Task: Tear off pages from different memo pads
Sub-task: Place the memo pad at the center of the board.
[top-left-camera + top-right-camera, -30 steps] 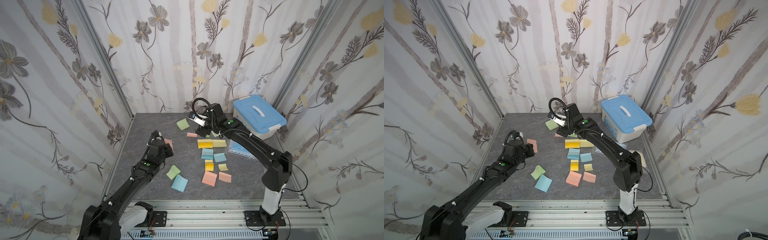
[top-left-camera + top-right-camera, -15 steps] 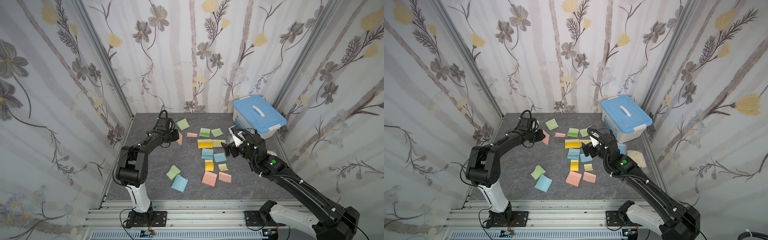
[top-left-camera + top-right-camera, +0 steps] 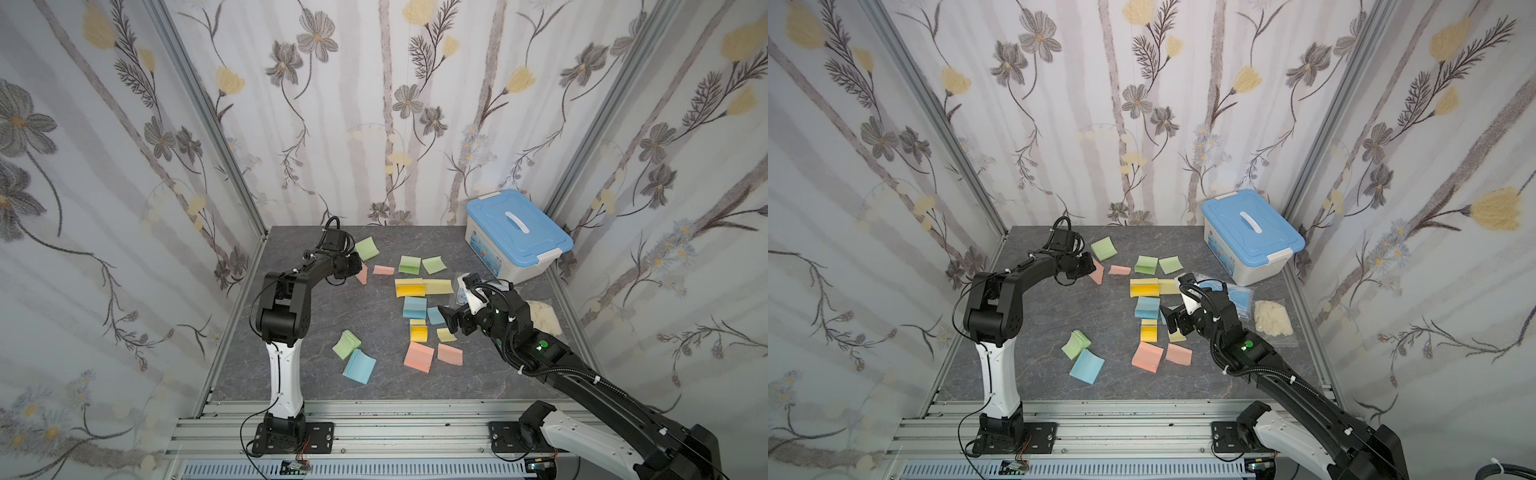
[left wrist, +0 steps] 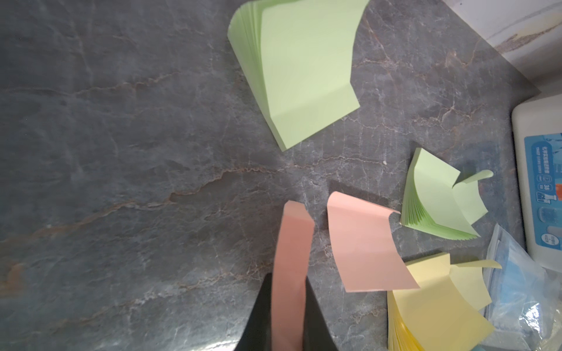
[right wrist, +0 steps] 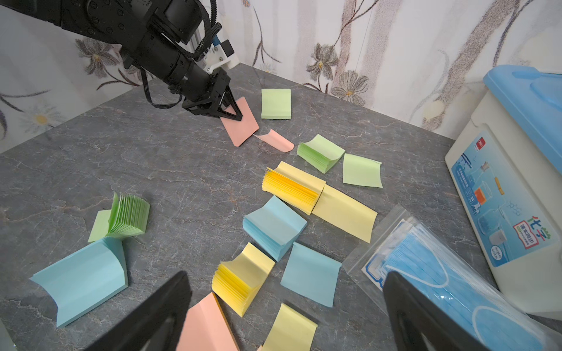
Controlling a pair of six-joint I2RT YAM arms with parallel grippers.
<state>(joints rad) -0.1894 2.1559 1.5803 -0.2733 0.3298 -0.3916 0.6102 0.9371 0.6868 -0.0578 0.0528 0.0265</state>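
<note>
1. The left gripper [image 4: 288, 291]: its fingers [image 4: 262, 310] pinch the pink pad [image 5: 243, 130] at 1 corner and hold it tilted. The pad's far corner is close to the table [image 3: 374, 386]; contact cannot be told. A loose pink page [image 5: 275, 140] lies just beside that corner. A green pad [image 4: 304, 70] lies nearer the back wall, and a second green pad [image 4: 438, 200] with curled leaves lies beyond the page.
2. The right gripper [image 5: 287, 276]: fingers spread wide, holding nothing, hovering above a small yellow pad [image 5: 243, 276] and a blue page [image 5: 310, 273]. A blue pad [image 5: 273, 225] lies further out. 1 finger overhangs the clear packet [image 5: 380, 231].
3. Containers: the clear packet holds blue masks [image 5: 425, 249]. The white box [image 5: 501, 212] stands at the back right corner, blue lid [image 3: 519, 232] shut, contents hidden
</note>
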